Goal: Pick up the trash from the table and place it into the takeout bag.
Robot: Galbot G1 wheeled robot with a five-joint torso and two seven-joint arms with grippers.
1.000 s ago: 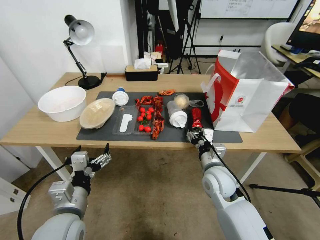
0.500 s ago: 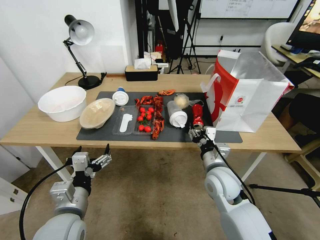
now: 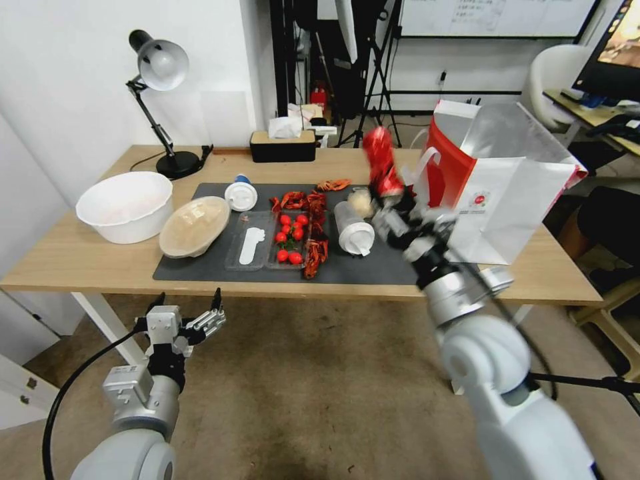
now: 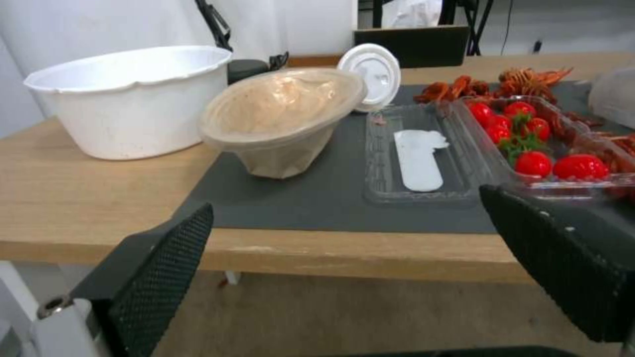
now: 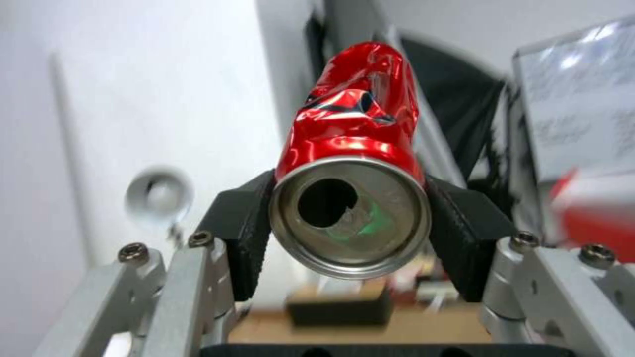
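Up close, right gripper [image 5: 349,233] clenches the red can [image 5: 357,148] (dented); left gripper [image 3: 189,319] released.

Bright even light, motion-blurred right arm

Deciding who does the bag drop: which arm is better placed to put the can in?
Right. The right gripper already clamps the dented red can, lifted beside the takeout bag. The left gripper is held open in front of the table edge.
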